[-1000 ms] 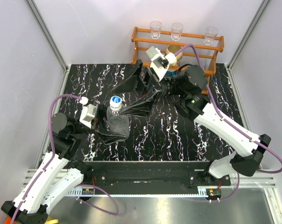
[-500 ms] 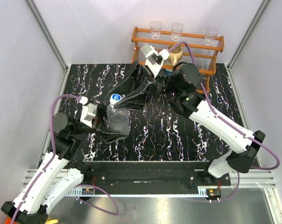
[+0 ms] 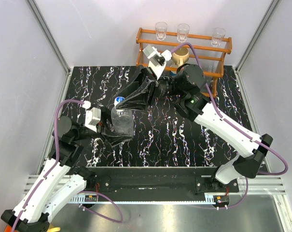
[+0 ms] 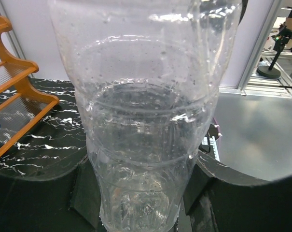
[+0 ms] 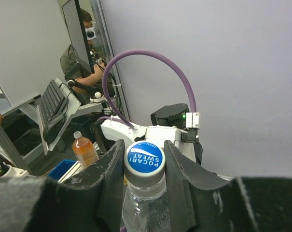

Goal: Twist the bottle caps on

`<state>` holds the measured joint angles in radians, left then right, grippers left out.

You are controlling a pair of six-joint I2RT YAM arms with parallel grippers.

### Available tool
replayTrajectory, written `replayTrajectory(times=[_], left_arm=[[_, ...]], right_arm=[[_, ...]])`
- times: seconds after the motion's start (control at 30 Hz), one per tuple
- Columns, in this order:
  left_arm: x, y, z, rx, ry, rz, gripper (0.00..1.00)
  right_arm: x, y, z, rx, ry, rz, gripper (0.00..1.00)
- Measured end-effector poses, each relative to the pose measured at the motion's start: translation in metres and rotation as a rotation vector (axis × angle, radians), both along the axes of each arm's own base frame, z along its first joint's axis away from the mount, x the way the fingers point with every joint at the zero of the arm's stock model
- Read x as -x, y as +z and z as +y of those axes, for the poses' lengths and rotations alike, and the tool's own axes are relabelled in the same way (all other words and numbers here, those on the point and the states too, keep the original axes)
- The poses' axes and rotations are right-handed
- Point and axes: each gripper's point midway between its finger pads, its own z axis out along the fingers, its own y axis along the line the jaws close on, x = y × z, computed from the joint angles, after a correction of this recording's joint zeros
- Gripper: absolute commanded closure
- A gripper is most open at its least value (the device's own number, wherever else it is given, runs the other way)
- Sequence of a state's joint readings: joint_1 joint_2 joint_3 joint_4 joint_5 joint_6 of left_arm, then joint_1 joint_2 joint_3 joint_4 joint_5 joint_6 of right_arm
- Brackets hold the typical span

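Observation:
A clear ribbed bottle (image 3: 122,123) is held upright above the black marbled table (image 3: 184,140), left of centre. My left gripper (image 3: 113,136) is shut on its lower body. In the left wrist view the bottle (image 4: 146,121) fills the frame, and a black finger (image 4: 85,193) presses each side near its base. The blue cap (image 5: 145,159) with white lettering sits on the bottle's neck. My right gripper (image 5: 145,166) is shut on it, one finger (image 5: 112,176) on each side. From above, the right gripper (image 3: 120,102) hides part of the cap (image 3: 118,100).
An orange wooden rack (image 3: 184,46) stands at the back with three drinking glasses on top and a tan mug (image 3: 181,55) inside. Its end shows at the left (image 4: 15,96) of the left wrist view. A bottle of orange liquid (image 5: 85,151) stands beyond the table in the right wrist view.
My right gripper has closed its open jaws on the blue cap. The left gripper and the bottle have stayed put.

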<state>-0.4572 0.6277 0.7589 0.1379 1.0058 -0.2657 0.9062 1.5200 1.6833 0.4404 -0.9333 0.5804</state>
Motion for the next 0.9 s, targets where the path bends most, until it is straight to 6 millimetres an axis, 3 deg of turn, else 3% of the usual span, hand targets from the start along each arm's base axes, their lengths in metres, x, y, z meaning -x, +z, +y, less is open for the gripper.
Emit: replayTrajectory(times=[0.07,0.3,0.9], left_arm=[[-0.003,-0.002,0.0,-0.005,0.016,-0.005,0.54],[-0.017,-0.008,0.003,-0.022,0.1,-0.018,0.54],[-0.038,-0.024,0.009,-0.064,0.227,0.039,0.54]], right_arm=[[-0.001,-0.001,0.0,0.006,-0.004,0.002,0.75],[-0.011,-0.007,0.004,0.031,-0.049,0.001,0.86],[-0.037,-0.022,0.004,0.143,-0.232,-0.073,0.96]])
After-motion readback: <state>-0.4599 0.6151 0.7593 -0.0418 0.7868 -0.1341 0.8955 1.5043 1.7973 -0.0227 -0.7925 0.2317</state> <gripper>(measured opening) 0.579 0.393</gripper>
